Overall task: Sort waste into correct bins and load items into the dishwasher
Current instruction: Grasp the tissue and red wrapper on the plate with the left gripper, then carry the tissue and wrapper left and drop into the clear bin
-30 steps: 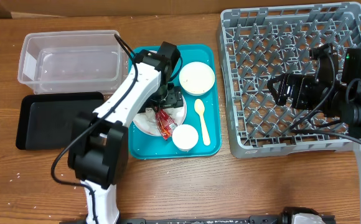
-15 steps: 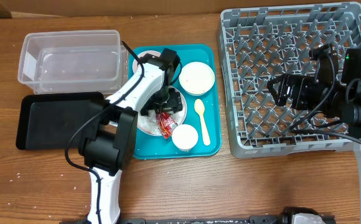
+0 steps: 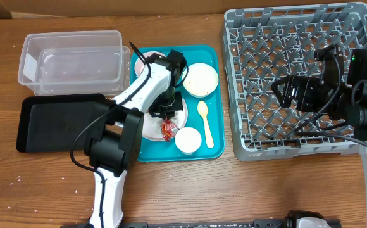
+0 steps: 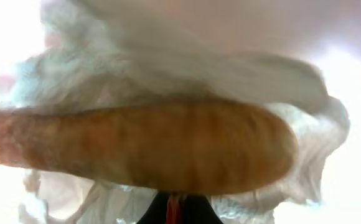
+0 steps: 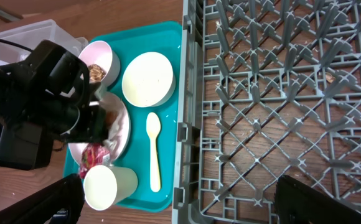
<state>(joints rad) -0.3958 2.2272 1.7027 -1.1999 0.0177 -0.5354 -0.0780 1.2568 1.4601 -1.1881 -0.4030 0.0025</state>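
- We judge the task to be at its start: the dish rack (image 3: 297, 38) holds no dishes, and the clear tub (image 3: 69, 60) and black tray (image 3: 57, 123) both look bare
- All the dishes sit on the teal tray (image 3: 216, 149): the plate (image 3: 149, 128), a bowl (image 3: 200, 79), a second bowl (image 5: 103, 59) with a brown lump in it, the cup (image 3: 188, 139) and the yellow spoon (image 3: 204, 120)
- The red wrapper (image 3: 167, 130) lies on the plate, just beside the cup
- The left gripper (image 3: 171, 104) is down over the plate with its jaws clenched
- The orange carrot piece (image 4: 149, 146) fills its wrist view against a crumpled napkin (image 4: 168, 56). We take the red wrapper to be what it grasps, though the fingers themselves do not show
- The right gripper (image 3: 286, 93) hangs over the rack with its jaws spread wide, holding nothing
- Left to do, as we read it: every piece of waste has yet to reach a bin, and every dish has yet to go into the rack
- We can read no brand, label or writing anywhere
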